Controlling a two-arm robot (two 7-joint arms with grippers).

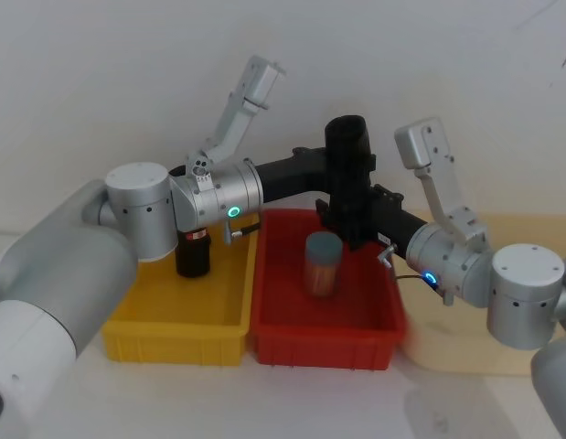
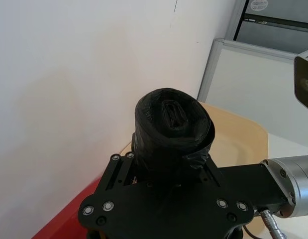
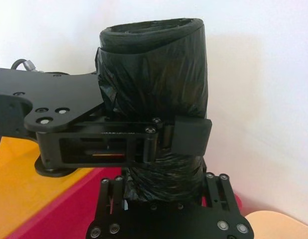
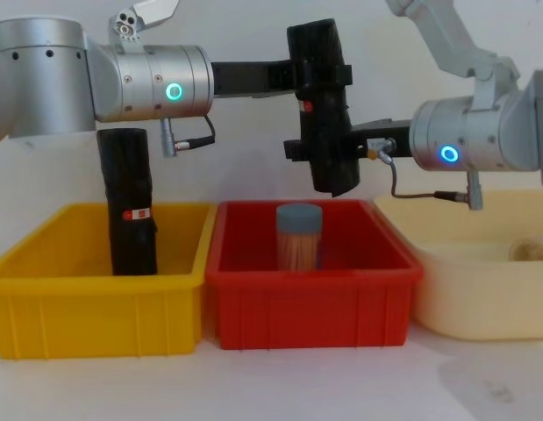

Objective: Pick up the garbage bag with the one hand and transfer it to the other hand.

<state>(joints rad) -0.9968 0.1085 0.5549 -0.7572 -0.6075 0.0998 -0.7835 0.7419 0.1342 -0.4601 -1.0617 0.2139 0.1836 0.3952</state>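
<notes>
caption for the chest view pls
Both grippers, left and right, grip the black garbage bag roll above the red bin.

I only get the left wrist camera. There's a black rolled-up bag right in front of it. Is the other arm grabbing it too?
Observer: Yes. The right gripper clamps the garbage bag low down, below the left gripper.
Operator: What's under the bag?
Observer: A red bin, with a grey-lidded jar standing in it.
Operator: Are there more bags?
Observer: One more black roll stands upright in the yellow bin, on the robot's left.
</notes>
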